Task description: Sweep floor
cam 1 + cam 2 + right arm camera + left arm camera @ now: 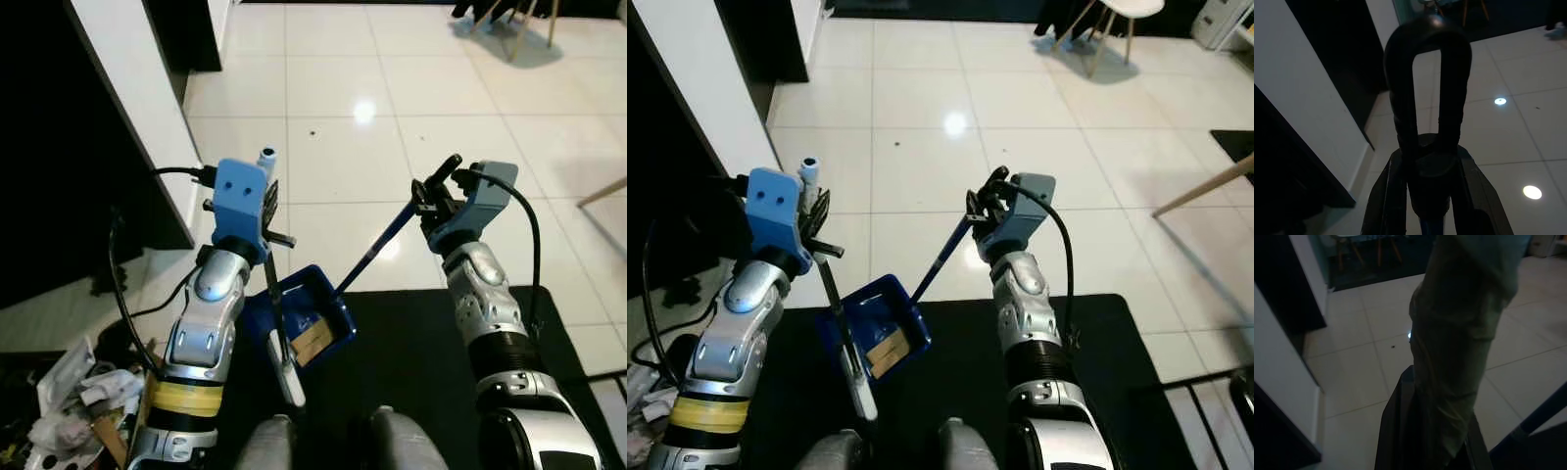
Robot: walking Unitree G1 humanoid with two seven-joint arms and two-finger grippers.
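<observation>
Right now both arms are raised in front of the robot, each holding one sweeping tool above the edge of a black mat (421, 343) that meets the white tiled floor (333, 127). The left gripper (269, 211) has its jaws closed on the thin stem of a brush (278, 313), whose pale end hangs down toward the robot's legs. The right gripper (982, 211) has its jaws clamped around the looped top of the long handle (939, 259) of a blue dustpan (872, 323); the right wrist view shows that black loop (1427, 73) seated between the fingers (1383, 196). The pan hangs low between the arms, over the mat's edge, tilted, with a brown scrap (884, 350) lying inside it. A small dark speck (312, 133) sits on the tiles well ahead, likely the dirt still to be gathered. The main risk is the pan: it swings from a long handle gripped only at the very top, so any quick turn of the right wrist could tip it and spill the scrap back out. The brush stem crosses close to the pan's rim, so moving either arm carelessly could knock the two together. A pile of clutter (73, 401) and a dangling cable (122, 294) by the left arm could also snag.
</observation>
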